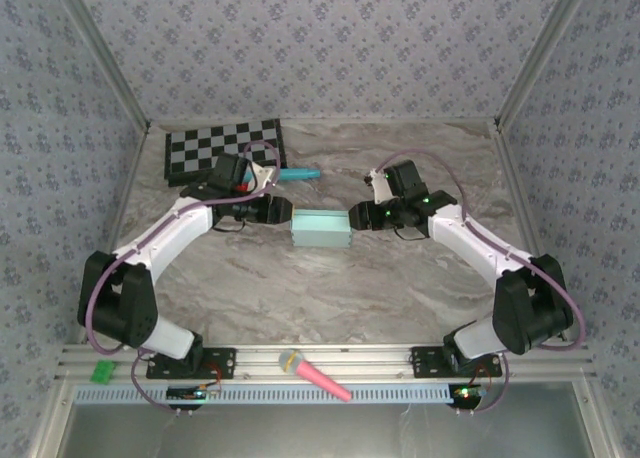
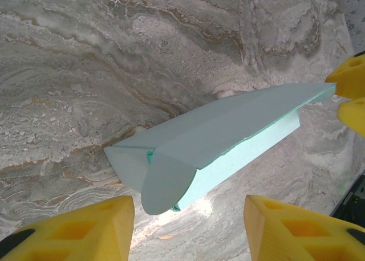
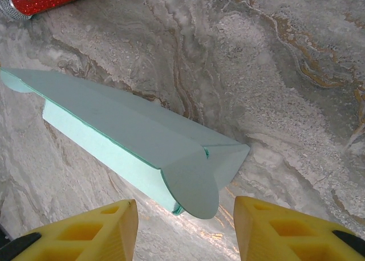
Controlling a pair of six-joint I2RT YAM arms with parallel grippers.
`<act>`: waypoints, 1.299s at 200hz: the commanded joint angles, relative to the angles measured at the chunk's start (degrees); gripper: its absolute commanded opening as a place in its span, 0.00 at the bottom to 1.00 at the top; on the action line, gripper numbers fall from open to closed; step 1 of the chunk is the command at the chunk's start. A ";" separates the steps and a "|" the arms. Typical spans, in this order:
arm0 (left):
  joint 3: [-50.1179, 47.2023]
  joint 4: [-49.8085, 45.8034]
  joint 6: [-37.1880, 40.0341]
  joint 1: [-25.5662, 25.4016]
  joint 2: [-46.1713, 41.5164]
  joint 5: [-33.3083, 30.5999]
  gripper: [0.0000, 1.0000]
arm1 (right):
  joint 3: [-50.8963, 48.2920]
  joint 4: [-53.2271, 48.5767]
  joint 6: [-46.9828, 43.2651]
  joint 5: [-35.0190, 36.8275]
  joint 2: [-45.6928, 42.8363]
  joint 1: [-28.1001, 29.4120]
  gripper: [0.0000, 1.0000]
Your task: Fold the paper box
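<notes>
Left end effector (image 2: 188, 215) and right end effector (image 3: 185, 215) both had jaws apart, each straddling an untucked end flap (image 2: 168, 184) of the paper box (image 1: 320, 228) at the counter's middle. Uneven closing would likely skew the box or crease a flap.

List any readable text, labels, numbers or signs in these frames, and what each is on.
No readable text anywhere.
Paper box: plain, no print on the faces shown.
Checkerboard: black and white squares, no lettering.
Green tag at the near left: too small to read.
</notes>
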 commanded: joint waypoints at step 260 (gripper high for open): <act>-0.61 0.14 -0.13 -2.85 0.91 -0.73 0.42 | 2.02 -2.15 0.18 -0.17 0.93 0.59 0.41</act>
